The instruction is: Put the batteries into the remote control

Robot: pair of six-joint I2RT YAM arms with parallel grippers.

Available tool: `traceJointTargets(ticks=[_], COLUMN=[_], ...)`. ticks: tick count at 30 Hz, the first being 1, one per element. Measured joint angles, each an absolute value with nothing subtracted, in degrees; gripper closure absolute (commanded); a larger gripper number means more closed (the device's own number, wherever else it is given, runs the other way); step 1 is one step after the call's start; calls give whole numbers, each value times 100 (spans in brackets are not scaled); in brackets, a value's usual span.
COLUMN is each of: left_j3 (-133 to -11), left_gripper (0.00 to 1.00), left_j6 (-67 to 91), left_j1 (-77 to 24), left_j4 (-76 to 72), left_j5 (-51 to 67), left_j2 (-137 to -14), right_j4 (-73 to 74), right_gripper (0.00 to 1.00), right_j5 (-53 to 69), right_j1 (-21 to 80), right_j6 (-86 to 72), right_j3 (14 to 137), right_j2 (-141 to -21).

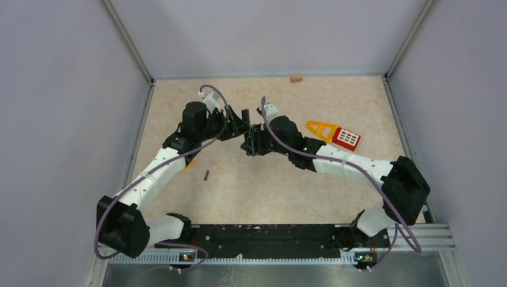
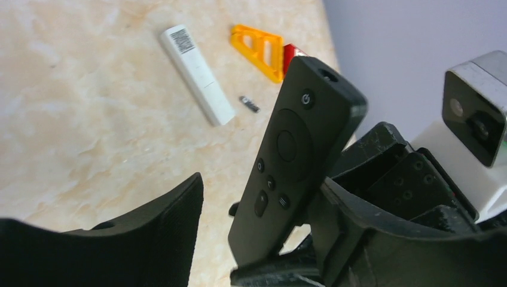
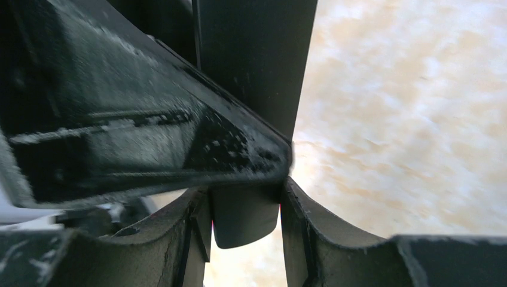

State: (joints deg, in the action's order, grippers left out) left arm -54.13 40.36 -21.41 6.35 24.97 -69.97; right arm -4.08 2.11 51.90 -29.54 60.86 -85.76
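Observation:
A black remote control (image 2: 293, 161) stands upright above the table, button face towards the left wrist camera. My right gripper (image 3: 245, 203) is shut on its lower end (image 3: 245, 224), one finger on each side edge. My left gripper (image 2: 263, 197) is open around the same remote, with a clear gap between its left finger (image 2: 155, 233) and the remote. In the top view both grippers meet mid-table, left (image 1: 236, 127) and right (image 1: 251, 144). One battery (image 2: 249, 104) lies beside a white remote (image 2: 197, 75). Another battery (image 1: 206, 175) lies on the table in front of the left arm.
An orange plastic piece (image 1: 321, 128) and a red block (image 1: 347, 139) lie right of the grippers. A small wooden block (image 1: 295, 78) sits at the far wall. Grey walls close in the tan table (image 1: 269, 191) on three sides.

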Motion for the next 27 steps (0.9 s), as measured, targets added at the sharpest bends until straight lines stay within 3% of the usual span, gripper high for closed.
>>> traceJointTargets(ticks=[8, 19, 21, 23, 25, 27], left_j3=[-5413, -5380, -5336, -5299, -5277, -5251], left_gripper=[46, 61, 68, 82, 100, 100], left_j6=[3809, 4016, 4104, 4182, 4160, 4171], left_j1=[-2134, -2134, -2134, -2134, -2134, -2095], left_j4=[1138, 928, 812, 729, 692, 687], left_j5=[2047, 2342, 2451, 2532, 2563, 2587], left_j2=[-7000, -7203, -7242, -7269, -7282, -7295], right_j4=[703, 849, 845, 838, 856, 875], right_gripper=[77, 77, 77, 76, 67, 45], right_j5=[-554, -473, -432, -399, -381, -379], right_j1=[5415, 5465, 5470, 5470, 5470, 5461], right_j6=[-2119, -1649, -1647, -1651, -1669, -1706], right_j3=[6504, 6613, 6613, 6613, 6613, 6619], right_j2=[-9004, -9065, -9063, -9065, -9065, -9063])
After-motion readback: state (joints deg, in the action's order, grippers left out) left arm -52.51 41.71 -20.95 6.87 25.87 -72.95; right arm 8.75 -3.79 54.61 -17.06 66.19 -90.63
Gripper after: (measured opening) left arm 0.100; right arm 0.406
